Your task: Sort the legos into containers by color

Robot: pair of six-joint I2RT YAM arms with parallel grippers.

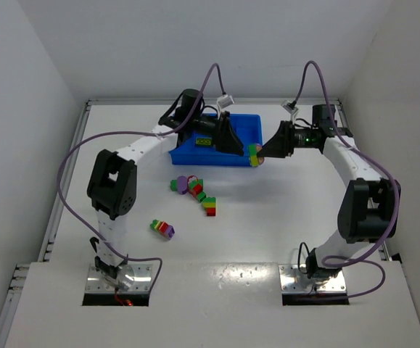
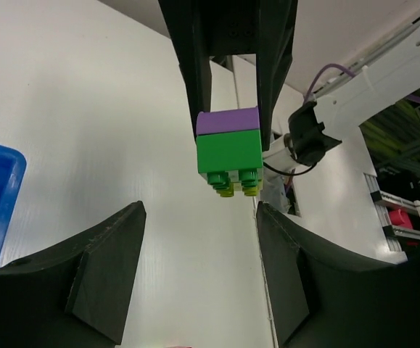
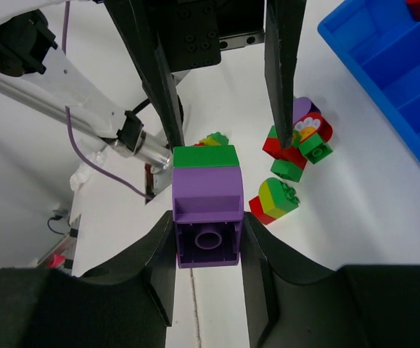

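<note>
White bench (image 1: 268, 217) fills the middle of the top view, plain and matte, with a soft glare (image 1: 231, 272) low at centre. Blank white walls box it in: back wall (image 1: 217, 43) up top, left wall (image 1: 14, 130), right wall (image 1: 413, 80). A metal rail (image 1: 56, 210) runs along the bench's left edge. At the far right of the left wrist view there's cluttered racking (image 2: 405, 210), blurred.

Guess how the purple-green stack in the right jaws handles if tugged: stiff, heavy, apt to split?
Likely stiff: the stack looks like hard moulded plastic. Probably light, being small between the right jaws. It may split at the seam if tugged: the jaws pinch only the purple brick, and the green brick sticks out free.
</note>
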